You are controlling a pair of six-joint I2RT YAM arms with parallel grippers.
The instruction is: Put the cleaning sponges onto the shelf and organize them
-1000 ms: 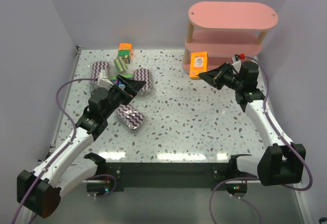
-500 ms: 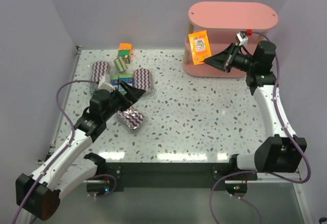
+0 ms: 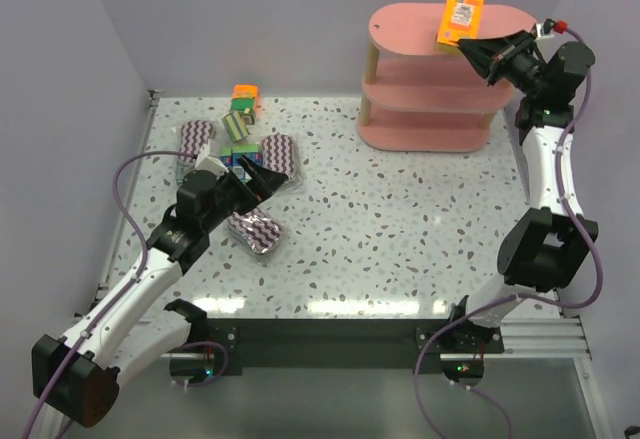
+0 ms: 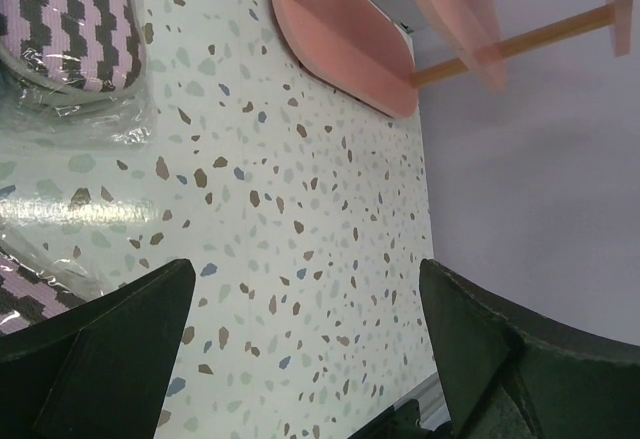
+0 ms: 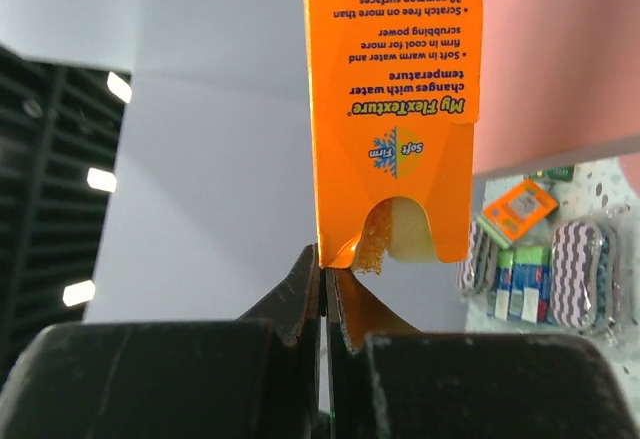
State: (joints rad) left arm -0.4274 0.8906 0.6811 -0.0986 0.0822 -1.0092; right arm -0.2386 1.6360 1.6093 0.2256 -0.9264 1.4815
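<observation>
My right gripper (image 3: 478,51) is shut on the lower corner of an orange sponge pack (image 3: 459,17) and holds it upright over the middle of the top board of the pink shelf (image 3: 420,31). In the right wrist view the pack (image 5: 390,89) stands up from my pinched gripper (image 5: 323,259). My left gripper (image 3: 262,177) is open and empty above the pile at the left. The pile holds purple-white zigzag packs (image 3: 282,154), (image 3: 255,229), (image 3: 198,139), blue-green boxes (image 3: 238,127) and another orange pack (image 3: 243,93). The left wrist view shows a zigzag pack (image 4: 80,19) beyond my open gripper (image 4: 310,329).
The shelf stands at the back right against the wall; its two lower boards (image 3: 425,94) show nothing on them. Purple walls close the back and both sides. Speckled table (image 3: 400,219) lies between pile and shelf.
My right arm has lifted the orange pack from the foot of the shelf up to above the top board. My left gripper has stayed over the pile, shifting only slightly.
</observation>
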